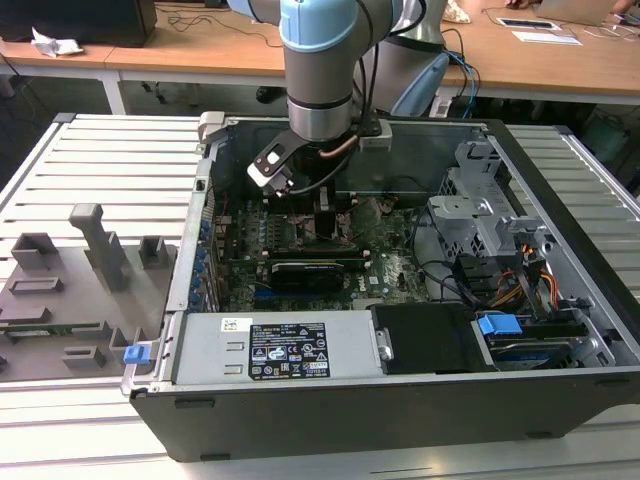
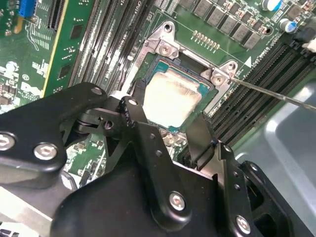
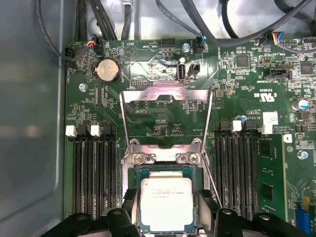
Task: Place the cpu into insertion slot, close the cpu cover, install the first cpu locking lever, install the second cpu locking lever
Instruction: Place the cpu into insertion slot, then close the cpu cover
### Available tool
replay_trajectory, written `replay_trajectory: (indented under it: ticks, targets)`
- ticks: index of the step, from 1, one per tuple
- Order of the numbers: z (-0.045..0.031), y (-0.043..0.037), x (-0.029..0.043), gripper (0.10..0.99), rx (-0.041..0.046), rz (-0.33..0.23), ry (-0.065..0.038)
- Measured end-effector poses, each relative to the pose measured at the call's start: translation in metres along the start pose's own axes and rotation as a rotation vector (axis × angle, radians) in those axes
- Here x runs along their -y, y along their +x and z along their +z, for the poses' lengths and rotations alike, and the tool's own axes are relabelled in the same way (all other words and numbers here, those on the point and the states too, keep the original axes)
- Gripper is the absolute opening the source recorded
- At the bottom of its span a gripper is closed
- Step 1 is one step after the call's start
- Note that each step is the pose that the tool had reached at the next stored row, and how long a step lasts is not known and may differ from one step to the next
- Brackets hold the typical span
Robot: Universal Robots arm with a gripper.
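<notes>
Low over the insertion slot [image 3: 168, 169], the hand [image 3: 168, 196] hangs spread, fingers [image 3: 129, 203] flanking the seated cpu [image 3: 166, 206].

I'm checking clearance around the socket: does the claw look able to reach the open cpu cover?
Probably yes: the cpu cover is swung open right beside the cpu that the open claw straddles, with nothing between them.

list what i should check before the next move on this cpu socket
1. cpu lying flat in the insertion slot: ok, in both wrist views.
2. pincer clear of the cpu: ok, open, with a gap on each side.
3. cpu cover closed: not ok, it is swung open, away from the slot.
4. locking lever latched: not ok, the thin wire stands free beside the slot.
5. cpu corner marks matched to the slot: cannot tell.
</notes>
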State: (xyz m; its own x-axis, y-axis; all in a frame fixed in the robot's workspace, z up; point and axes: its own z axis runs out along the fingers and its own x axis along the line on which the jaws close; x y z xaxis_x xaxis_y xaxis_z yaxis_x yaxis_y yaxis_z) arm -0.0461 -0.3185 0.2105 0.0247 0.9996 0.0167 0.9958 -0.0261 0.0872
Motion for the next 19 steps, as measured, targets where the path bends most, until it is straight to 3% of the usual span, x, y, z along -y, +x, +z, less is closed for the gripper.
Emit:
replay_trajectory:
  ticks: [2, 3, 4, 5, 11, 19]
  targets:
    - [-0.0036, 0.0001, -0.0024, 0.459, 0.0008, 0.000, 0.020]
    - [-0.0057, 0.0001, -0.0026, 0.278, 0.0008, 0.000, 0.022]
    - [-0.0094, 0.0002, -0.0030, 0.157, 0.0048, 0.000, 0.024]
    - [-0.0120, 0.0002, -0.0032, 0.106, 0.0077, 0.000, 0.024]
    - [-0.0167, 0.0003, -0.0036, 0.106, 0.0077, 0.001, 0.024]
    - [-0.0303, 0.0006, -0.0049, 0.106, 0.0124, 0.002, 0.024]
